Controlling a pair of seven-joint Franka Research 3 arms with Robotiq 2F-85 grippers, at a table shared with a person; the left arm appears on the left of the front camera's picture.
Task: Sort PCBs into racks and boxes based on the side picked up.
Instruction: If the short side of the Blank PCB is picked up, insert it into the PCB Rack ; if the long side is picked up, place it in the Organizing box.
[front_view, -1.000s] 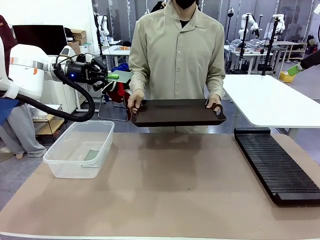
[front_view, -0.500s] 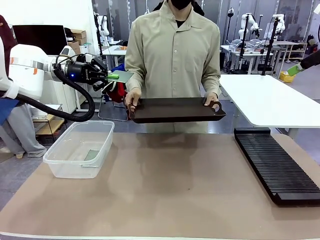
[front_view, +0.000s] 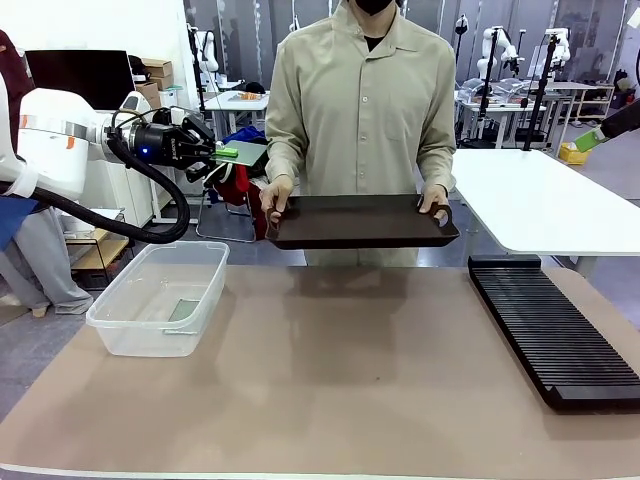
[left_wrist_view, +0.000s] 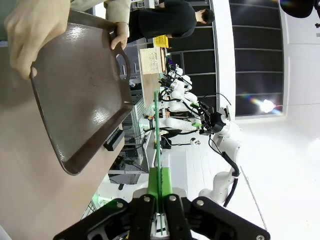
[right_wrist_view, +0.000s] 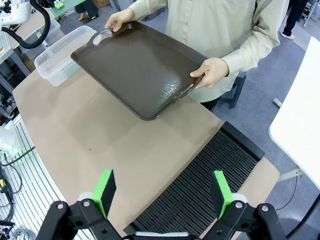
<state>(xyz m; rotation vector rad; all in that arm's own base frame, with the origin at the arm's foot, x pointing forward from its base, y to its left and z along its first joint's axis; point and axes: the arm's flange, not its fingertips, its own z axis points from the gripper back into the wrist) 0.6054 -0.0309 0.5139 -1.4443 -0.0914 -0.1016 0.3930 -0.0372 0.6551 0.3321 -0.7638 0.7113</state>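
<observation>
My left gripper (front_view: 218, 152) is held high at the far left, above the far end of the clear box (front_view: 120, 325), shut on a green PCB (front_view: 242, 152) that lies flat and sticks out to the right. In the left wrist view that PCB (left_wrist_view: 156, 145) shows edge-on, clamped between the fingers (left_wrist_view: 144, 212). Another PCB (front_view: 183, 310) lies on the floor of the box. The black rack (front_view: 555, 330) lies at the table's right side. My right gripper (right_wrist_view: 164, 189) hovers open high above the rack (right_wrist_view: 200, 185), with nothing between its green pads.
A person at the far side holds a dark brown tray (front_view: 360, 222) level in both hands over the table's far edge. The tray (right_wrist_view: 135, 65) looks bare. The brown table top (front_view: 340, 380) lies between box and rack. A white table (front_view: 540, 200) stands behind on the right.
The person has shifted a little to the right with the tray. My left gripper and its PCB have stayed still.
</observation>
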